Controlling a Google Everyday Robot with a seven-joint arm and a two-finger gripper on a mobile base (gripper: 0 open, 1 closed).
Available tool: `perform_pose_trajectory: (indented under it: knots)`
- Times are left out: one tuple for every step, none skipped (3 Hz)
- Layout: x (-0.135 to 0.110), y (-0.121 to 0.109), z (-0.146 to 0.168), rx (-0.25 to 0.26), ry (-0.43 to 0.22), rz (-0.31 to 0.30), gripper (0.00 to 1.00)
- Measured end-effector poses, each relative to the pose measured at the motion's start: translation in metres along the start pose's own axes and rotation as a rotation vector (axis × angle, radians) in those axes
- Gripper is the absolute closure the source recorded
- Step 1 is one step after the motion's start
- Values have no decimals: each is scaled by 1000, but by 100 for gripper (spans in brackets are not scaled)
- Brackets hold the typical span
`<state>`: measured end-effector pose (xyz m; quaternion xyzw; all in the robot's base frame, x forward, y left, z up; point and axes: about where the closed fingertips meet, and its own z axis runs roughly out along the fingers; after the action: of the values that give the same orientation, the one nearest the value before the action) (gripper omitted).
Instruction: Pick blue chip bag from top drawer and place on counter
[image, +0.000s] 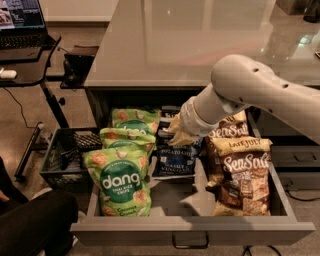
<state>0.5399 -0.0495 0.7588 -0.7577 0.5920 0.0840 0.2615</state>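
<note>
The top drawer (150, 233) is pulled out below the counter (200, 40). My gripper (176, 134) reaches down into the middle of the drawer from the right, and its yellowish fingers are closed on the top edge of a dark blue chip bag (175, 161). The bag hangs tilted, with its lower edge off the bare drawer floor (175, 197). A second dark blue bag (169, 111) peeks out behind it, mostly hidden by my wrist.
Three green "dang" bags (120, 182) fill the drawer's left side. Brown "Sea Salt" bags (242, 175) stand on the right. A black desk with a laptop (20, 45) and a black crate (65, 155) are at left. A dark-clothed leg (30, 225) is at bottom left.
</note>
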Motion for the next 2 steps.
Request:
perform_pose_trajectory:
  knots:
    - [-30, -6, -50, 28, -25, -59, 100]
    - [-47, -10, -89, 51, -28, -93, 100]
